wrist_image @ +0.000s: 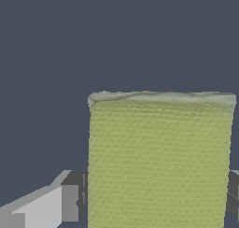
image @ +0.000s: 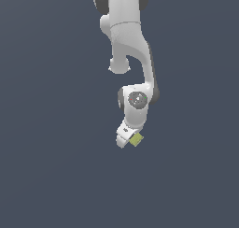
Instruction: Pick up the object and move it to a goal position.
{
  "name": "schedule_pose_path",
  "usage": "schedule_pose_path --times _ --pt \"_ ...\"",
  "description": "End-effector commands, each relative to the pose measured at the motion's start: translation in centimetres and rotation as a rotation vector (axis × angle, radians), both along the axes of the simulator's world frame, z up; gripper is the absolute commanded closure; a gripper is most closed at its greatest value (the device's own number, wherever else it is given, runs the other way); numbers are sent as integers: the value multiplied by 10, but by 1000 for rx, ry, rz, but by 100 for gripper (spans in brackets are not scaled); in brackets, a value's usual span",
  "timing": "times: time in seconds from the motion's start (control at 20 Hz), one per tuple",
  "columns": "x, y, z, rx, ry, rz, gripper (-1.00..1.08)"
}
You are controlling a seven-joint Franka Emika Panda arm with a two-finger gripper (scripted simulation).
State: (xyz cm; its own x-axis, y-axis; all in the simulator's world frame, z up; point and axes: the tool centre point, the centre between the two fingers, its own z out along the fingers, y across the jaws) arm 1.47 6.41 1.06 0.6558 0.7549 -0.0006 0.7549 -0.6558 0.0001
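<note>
The yellow-green block point(wrist_image: 159, 161) fills the lower middle and right of the wrist view, pinched between the gripper's point(wrist_image: 156, 196) dark finger pads point(wrist_image: 77, 194), which press both its sides. In the exterior view, the block point(image: 136, 139) sits at the gripper point(image: 126, 139) beneath the arm point(image: 133, 54).

A plain, flat, dark slate-blue surface point(image: 56, 175) fills the whole exterior view, from twelve o'clock round to six, with no seam, edge or horizon in it. It looks matte, evenly lit, with only a faint paler tone toward seven o'clock. In the wrist view the same uniform dark slate-blue backdrop point(wrist_image: 70, 40) shows, smooth and featureless, without shadow or texture.
</note>
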Motion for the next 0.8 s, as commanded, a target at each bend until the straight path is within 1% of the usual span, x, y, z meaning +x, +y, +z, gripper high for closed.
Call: schedule_pose_path --times 0.0,0.15,0.35,0.55,0.75 --pt "0 0 1 1 -1 0 108" --pt "2 -2 6 1 -1 0 108" --pt "6 -10 23 1 -1 0 108" --pt "12 -22 49 1 -1 0 108" --pt "21 -37 85 1 -1 1 108"
